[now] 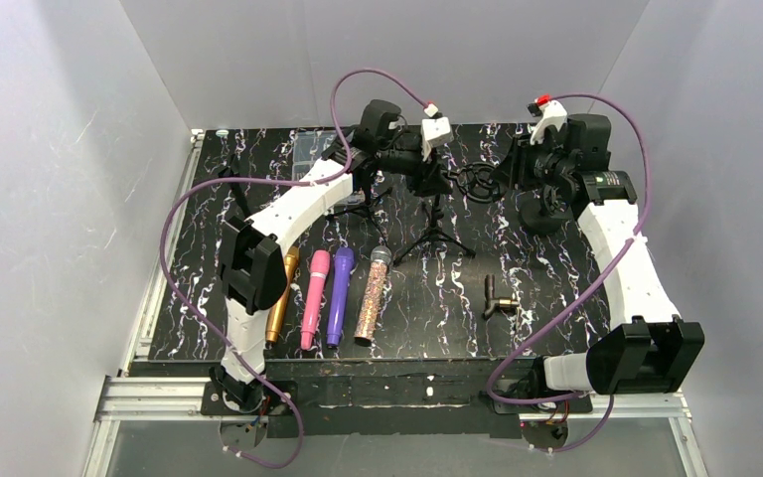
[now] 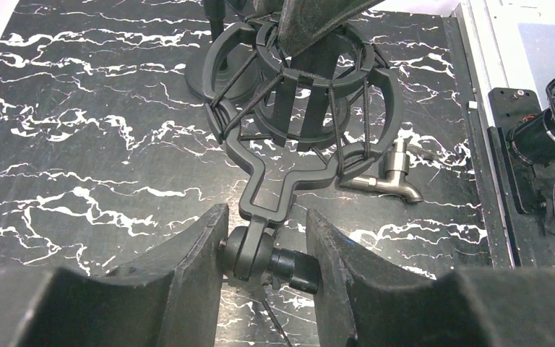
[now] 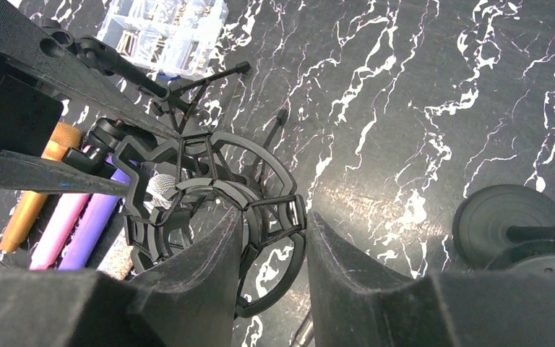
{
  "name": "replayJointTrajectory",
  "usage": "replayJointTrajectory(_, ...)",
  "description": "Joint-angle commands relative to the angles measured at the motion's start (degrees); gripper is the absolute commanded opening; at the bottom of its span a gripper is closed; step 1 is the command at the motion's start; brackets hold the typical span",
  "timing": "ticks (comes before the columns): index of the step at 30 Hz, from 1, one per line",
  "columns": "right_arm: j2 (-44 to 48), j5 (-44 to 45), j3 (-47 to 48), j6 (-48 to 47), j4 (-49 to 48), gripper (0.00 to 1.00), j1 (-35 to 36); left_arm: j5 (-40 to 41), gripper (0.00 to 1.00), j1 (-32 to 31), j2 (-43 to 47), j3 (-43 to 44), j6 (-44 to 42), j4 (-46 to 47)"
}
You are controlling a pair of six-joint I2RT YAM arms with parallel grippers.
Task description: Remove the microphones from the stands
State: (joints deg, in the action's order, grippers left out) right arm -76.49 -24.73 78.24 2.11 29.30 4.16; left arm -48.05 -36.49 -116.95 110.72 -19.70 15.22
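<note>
On table, found tripod stand at 12 o'clock. Logged four microphones rowed at stand's 7 o'clock, well apart from both grippers. Saw left gripper clenched on swivel joint of shock mount. Saw right gripper part-open, straddling mount's rim; contact unclear.

I see black tripod stand upright, far centre; webbed shock mount on top, ring tipped sideways.

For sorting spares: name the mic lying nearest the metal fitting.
The glitter mic, rightmost in the row; gold, pink and purple mics lie farther left.
</note>
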Motion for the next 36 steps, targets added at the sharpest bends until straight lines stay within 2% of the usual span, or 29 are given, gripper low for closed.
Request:
replayJointTrajectory(1,0.4,-0.8,4.3,-1.9,0.0,0.01,0.9,1.9,0.00,0.1,-0.9,-5.1,5.1,-6.3)
replayJointTrajectory(18,-0.1,0.8,4.4,-5.1,0.7,0.01,2.6,2.6,0.00,0.0,-1.1,-11.0,5.2,-4.4)
replayJointTrajectory(36,1.3,0.7,1.7,-5.3,-0.2,0.01,3.0,2.9,0.00,-0.3,-2.1,-11.9,7.9,-2.4)
